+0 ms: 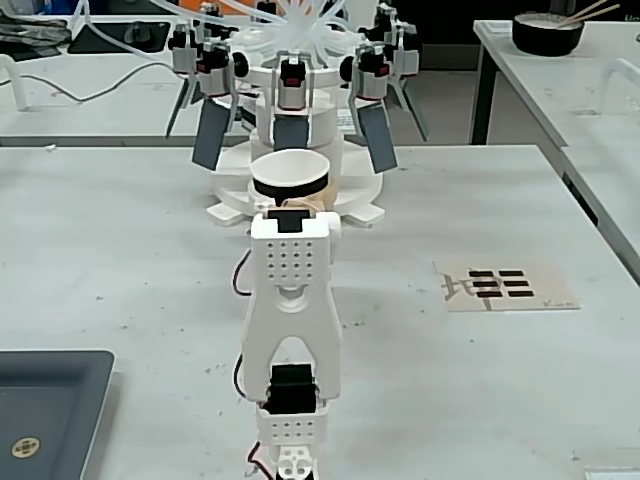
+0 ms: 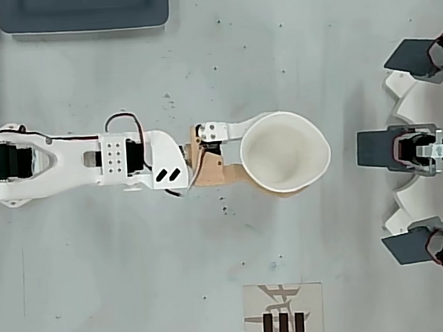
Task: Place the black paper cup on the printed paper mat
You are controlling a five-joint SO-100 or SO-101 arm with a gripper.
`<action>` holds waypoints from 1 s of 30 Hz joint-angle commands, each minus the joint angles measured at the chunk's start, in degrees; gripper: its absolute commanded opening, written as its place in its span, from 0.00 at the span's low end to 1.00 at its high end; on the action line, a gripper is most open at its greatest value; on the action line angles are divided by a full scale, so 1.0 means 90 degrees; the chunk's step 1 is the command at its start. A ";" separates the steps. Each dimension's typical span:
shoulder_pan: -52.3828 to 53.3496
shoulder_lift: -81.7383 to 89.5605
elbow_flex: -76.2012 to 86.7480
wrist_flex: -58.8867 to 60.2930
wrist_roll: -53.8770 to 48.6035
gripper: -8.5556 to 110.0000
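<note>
White arm stands at centre of the table, w/ the black paper cup up at its far end, white inside showing (gripper itself hidden behind the arm). Printed paper mat lies flat to the right, well apart from cup. Dark grey tray at bottom left; black bowl w/ chopsticks on the far-right table.

Between the black paper cup in the pincer and the printed paper mat the surface lies bare in the overhead view, the white bladed machine crowding only the right edge, apart from that stretch.
</note>
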 commanded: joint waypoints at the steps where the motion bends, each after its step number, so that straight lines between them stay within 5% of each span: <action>1: -0.0029 0.0430 -0.0049 -0.0010 0.0039 0.15; 30: -0.0010 0.0889 0.0420 -0.0049 0.0000 0.15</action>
